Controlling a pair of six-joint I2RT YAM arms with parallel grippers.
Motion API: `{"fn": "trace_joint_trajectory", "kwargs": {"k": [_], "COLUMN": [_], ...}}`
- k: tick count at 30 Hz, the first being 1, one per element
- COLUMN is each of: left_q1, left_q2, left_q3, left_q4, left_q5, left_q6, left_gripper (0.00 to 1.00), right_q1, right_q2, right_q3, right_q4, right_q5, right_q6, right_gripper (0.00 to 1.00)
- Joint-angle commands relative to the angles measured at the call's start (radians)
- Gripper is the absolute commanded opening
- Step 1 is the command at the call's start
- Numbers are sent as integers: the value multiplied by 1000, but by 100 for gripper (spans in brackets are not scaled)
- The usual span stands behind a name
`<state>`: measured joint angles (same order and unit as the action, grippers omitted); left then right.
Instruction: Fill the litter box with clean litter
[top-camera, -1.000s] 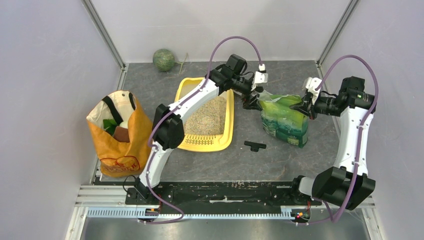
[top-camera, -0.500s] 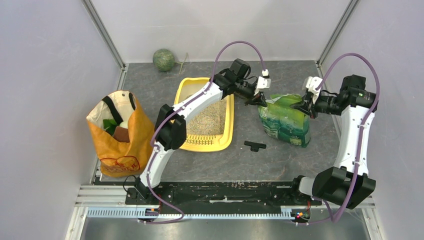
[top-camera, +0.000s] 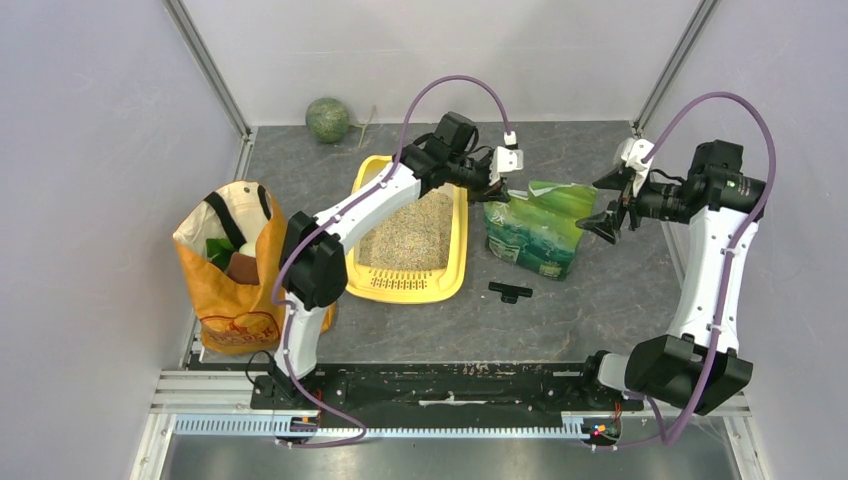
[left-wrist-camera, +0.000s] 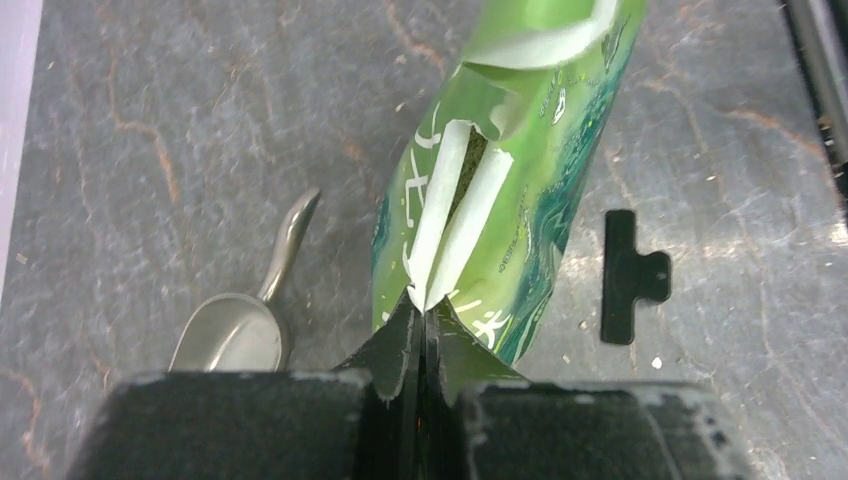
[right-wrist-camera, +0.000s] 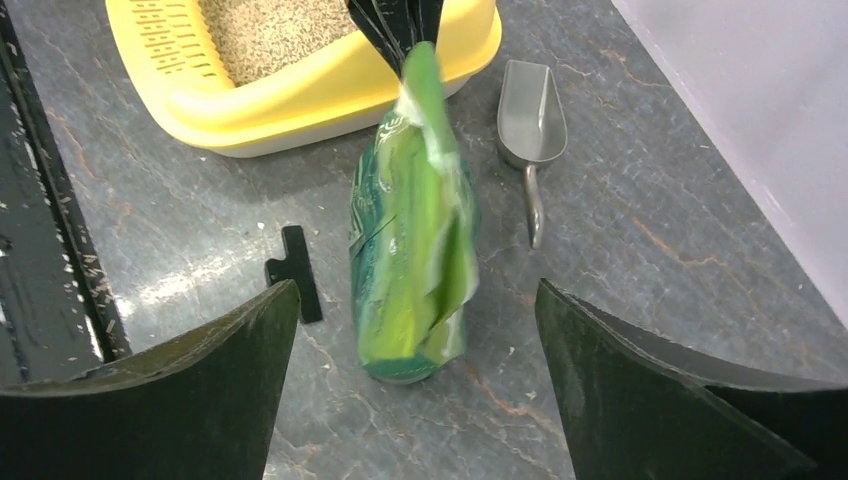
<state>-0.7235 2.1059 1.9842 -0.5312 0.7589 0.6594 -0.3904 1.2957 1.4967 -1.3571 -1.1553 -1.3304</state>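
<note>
Green bag (top-camera: 530, 228) is pinched at its top by the outstretched left tool (top-camera: 497, 194); right tool (top-camera: 607, 203) gapes nearby.

The left arm (top-camera: 372, 200) hides part of the litter box (top-camera: 458, 255) and its clean litter (top-camera: 415, 238).

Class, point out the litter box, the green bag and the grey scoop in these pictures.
litter box (top-camera: 410, 290), top external view, on its near-end rim.
green bag (top-camera: 530, 235), top external view, on its printed side.
grey scoop (right-wrist-camera: 532, 115), right wrist view, on its bowl.
</note>
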Motion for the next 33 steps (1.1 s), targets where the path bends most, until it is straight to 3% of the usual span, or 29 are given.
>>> {"fn": "trace_joint_trajectory", "kwargs": {"k": [1, 5, 6, 10, 12, 14, 18, 23, 29, 31, 33], "left_q1": [-2, -31, -36, -50, -56, -60, -59, -60, -60, -60, -60], "left_q2": [-90, -133, -142, -176, -191, -201, -202, -198, -193, -192, -195], "left_q3": [-74, -164, -182, -246, -272, -286, -284, -293, -282, -278, -281], "left_q4": [126, 154, 158, 210, 238, 252, 237, 247, 248, 243, 241], "left_q5": [-64, -95, -101, -114, -128, -140, -150, -153, -151, -151, -146], "left_q6": [24, 89, 102, 118, 115, 115, 120, 129, 126, 124, 124], "left_gripper": [2, 2, 2, 2, 2, 2, 2, 2, 2, 2, 2], "right_q1": [-5, -5, -6, -5, -3, 20, 41, 45, 59, 67, 80], "right_q2": [-12, -34, -37, -55, -36, 0, 55, 99, 72, 63, 57], "right_q3": [69, 122, 129, 35, -4, 18, 85, 107, -4, -15, -25], "right_q4": [-81, -68, 5, 681, 896, 846, 441, -8, -77, -86, -54], "right_q5": [-41, -115, -143, -123, -113, -108, -86, -28, 95, 109, 132], "right_q6": [107, 263, 354, 1157, 1320, 1279, 861, 368, 187, 168, 191], "right_gripper": [95, 96, 97, 93, 90, 87, 88, 79, 58, 61, 76]}}
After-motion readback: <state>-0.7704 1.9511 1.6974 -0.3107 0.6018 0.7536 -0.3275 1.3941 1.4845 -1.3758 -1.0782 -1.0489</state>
